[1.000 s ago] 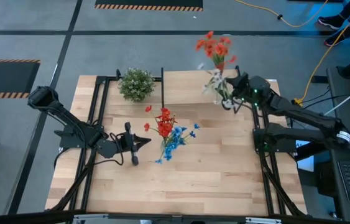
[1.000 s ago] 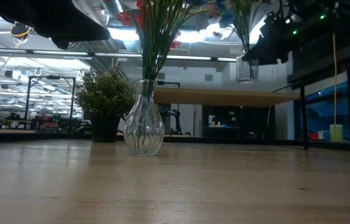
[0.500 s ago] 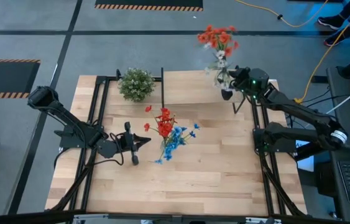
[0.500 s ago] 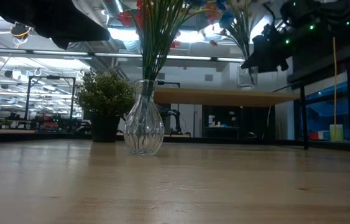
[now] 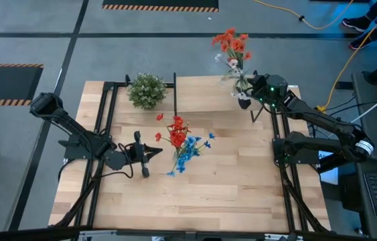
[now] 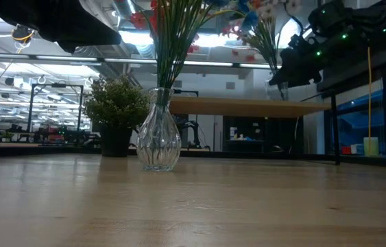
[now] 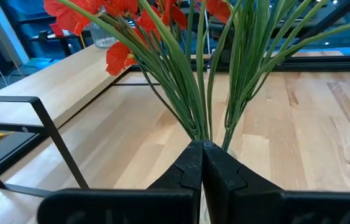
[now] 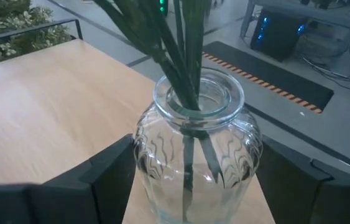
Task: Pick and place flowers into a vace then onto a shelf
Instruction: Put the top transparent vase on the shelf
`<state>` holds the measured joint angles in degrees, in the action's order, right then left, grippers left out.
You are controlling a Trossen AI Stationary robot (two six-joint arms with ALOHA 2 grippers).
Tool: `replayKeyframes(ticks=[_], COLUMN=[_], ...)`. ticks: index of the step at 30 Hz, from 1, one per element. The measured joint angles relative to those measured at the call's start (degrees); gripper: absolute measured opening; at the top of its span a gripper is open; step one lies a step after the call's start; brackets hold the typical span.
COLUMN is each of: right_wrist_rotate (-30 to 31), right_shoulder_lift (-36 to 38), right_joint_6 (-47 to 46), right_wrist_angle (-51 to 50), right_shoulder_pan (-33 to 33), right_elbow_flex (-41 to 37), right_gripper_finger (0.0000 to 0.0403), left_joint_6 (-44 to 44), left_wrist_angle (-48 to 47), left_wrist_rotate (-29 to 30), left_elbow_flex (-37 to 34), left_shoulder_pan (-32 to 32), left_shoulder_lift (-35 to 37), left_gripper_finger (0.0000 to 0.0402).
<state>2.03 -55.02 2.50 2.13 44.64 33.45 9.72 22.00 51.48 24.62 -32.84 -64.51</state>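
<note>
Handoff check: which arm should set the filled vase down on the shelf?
Right. The right gripper is already holding the vase over the shelf back corner. The left gripper sits shut near the other vase mid-table.

1. A clear ribbed glass vase stands upright mid-table, holding red-orange flowers and blue flowers.
2. A second glass vase, with red-orange and pale flowers, sits at the far right, over the light-wood shelf.
</note>
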Motion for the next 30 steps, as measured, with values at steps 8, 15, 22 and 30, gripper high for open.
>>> replayKeyframes(ticks=[8,15,22,30], right_wrist_rotate=[-0.16,-1.06,-2.15,-2.19], right_shoulder_lift=[0.02,0.09,0.11,0.07], right_joint_6=[-0.41,-0.81,-3.33,-5.29], right_wrist_angle=[1.14,7.64,7.48,4.67], right_shoulder_pan=[0.92,2.05,2.56,2.51], right_elbow_flex=[-0.88,-4.68,-4.74,-3.36], right_gripper_finger=[0.0283,0.0283,0.0283,0.0292], left_joint_6=[0.0,0.0,0.0,0.0], left_wrist_angle=[0.0,0.0,0.0,0.02], left_wrist_rotate=[-0.04,-0.13,-0.13,-0.13], left_elbow_flex=[0.0,0.0,0.0,0.0], left_shoulder_pan=[0.0,0.0,0.0,0.0], left_shoulder_lift=[0.0,0.0,0.0,0.0], left_gripper_finger=[0.0001,0.0001,0.0001,0.0001])
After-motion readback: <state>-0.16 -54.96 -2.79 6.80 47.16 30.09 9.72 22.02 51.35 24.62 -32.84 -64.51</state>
